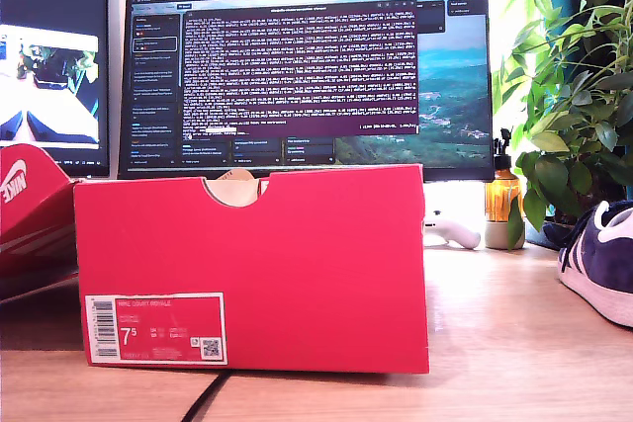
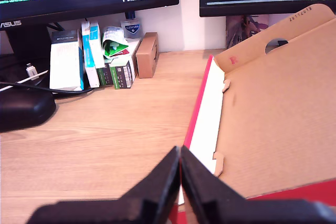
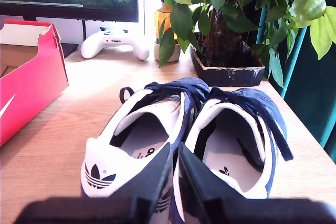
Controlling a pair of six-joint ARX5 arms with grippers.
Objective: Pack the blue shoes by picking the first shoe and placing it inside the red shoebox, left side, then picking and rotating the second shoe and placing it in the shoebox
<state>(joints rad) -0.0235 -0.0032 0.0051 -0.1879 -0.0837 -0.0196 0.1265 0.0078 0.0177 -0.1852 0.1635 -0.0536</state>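
Note:
The red shoebox (image 1: pixel 297 264) stands in the middle of the exterior view, its notch and white label facing the camera, its lid (image 1: pixel 25 205) leaning at that view's left. Only one of the blue shoes (image 1: pixel 603 254) shows there, at the right edge. In the second wrist view both shoes (image 3: pixel 142 129) (image 3: pixel 236 129) sit side by side, heels toward the camera. My second gripper (image 3: pixel 175 153) hangs shut just above and between the heels, holding nothing. My first gripper (image 2: pixel 180 156) is shut and empty over a red edge of the shoebox's brown cardboard inside (image 2: pixel 273 108). Neither arm shows in the exterior view.
Two monitors (image 1: pixel 307 66) stand behind the box. A potted plant (image 3: pixel 226 35), an orange bottle (image 1: pixel 502 195) and a white game controller (image 3: pixel 113 43) sit beyond the shoes. Small cartons (image 2: pixel 94 56) and a cable (image 2: pixel 31 85) lie under the monitor in the first wrist view.

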